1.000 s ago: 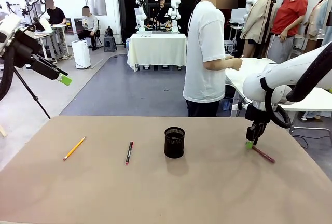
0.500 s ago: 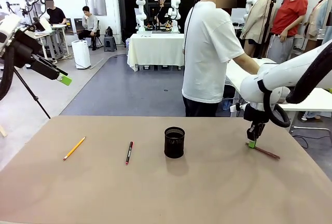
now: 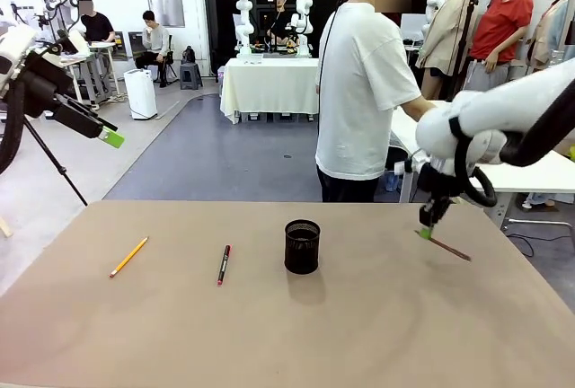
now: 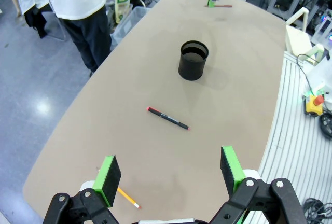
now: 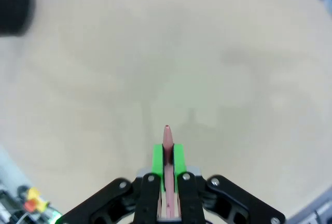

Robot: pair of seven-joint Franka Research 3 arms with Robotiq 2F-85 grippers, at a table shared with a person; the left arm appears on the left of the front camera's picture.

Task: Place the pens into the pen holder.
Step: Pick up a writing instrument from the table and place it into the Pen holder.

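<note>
Brown tabletop (image 3: 359, 334) spans the lower half of the front view, with a person in a white T-shirt (image 3: 359, 92) standing side-on just beyond its far edge.

A white right arm (image 3: 503, 119) reaches in from the right and bends down over the table's right side. Its right gripper (image 3: 423, 232) has its green pads pressed together on the brownish-red pencil (image 3: 449, 247). The pencil slopes down to the right from the pads. In the right wrist view the pencil's tip (image 5: 167, 133) pokes out past the pinching pads, and the tabletop lies blurred beneath it; the pencil seems clear of the surface.

High at the far left, off the table's edge, hangs the left gripper (image 3: 112, 138). In the left wrist view its jaws stand spread wide with nothing between them.

Near the table's middle stands the pen holder (image 3: 302, 246) — a small black mesh cup, upright, its mouth open.

To the holder's left lies the black pen with red ends (image 3: 223, 264), flat on the table. Farther left again, well apart from the holder, lies the yellow-orange pencil (image 3: 128, 257), slanted — its near end sits toward the table's left edge.
</note>
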